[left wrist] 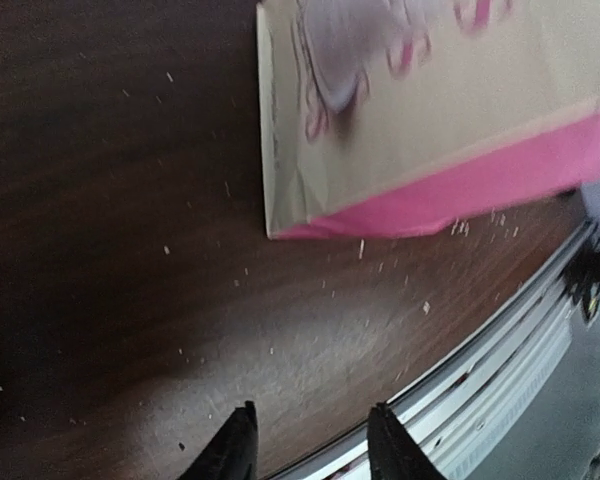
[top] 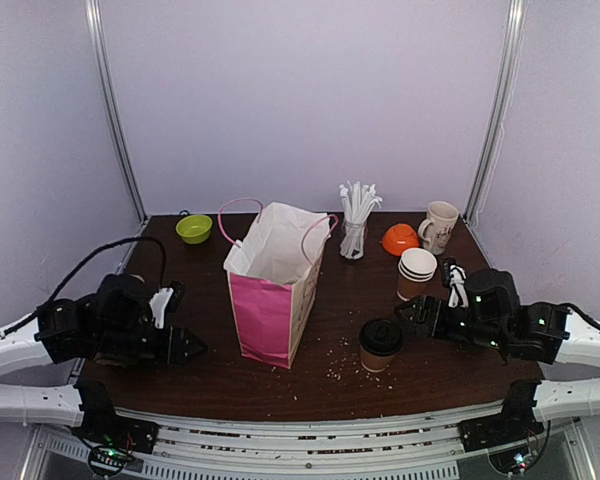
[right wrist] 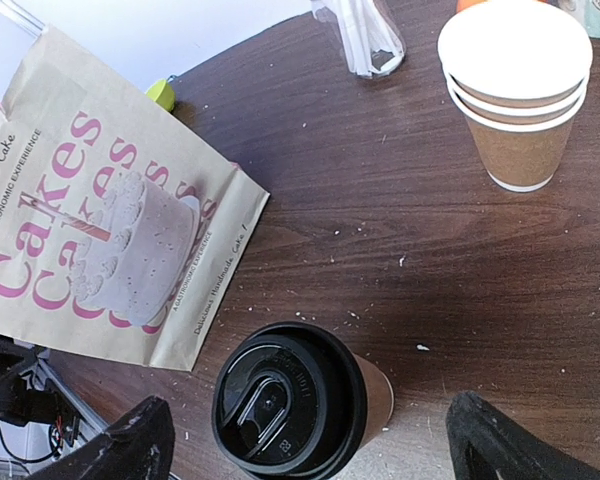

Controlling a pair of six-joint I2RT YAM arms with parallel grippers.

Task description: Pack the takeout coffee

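The takeout coffee (top: 380,343), a brown paper cup with a black lid, stands upright at the table's front right. In the right wrist view the takeout coffee (right wrist: 295,405) sits between the wide-apart fingers of my right gripper (right wrist: 310,402), with neither finger touching it. From above, the right gripper (top: 410,313) is just behind and to the right of the cup. A pink and kraft paper bag (top: 275,285) stands open in the middle. My left gripper (top: 185,347) hovers left of the paper bag (left wrist: 430,110); in its own view the left gripper (left wrist: 312,420) has its jaws apart and holds nothing.
A stack of lidless brown cups (top: 416,272) stands behind the coffee. Further back are an orange bowl (top: 400,238), a cream mug (top: 440,225), a glass of white stirrers (top: 355,225) and a green bowl (top: 193,228). Crumbs dot the dark table (left wrist: 130,200).
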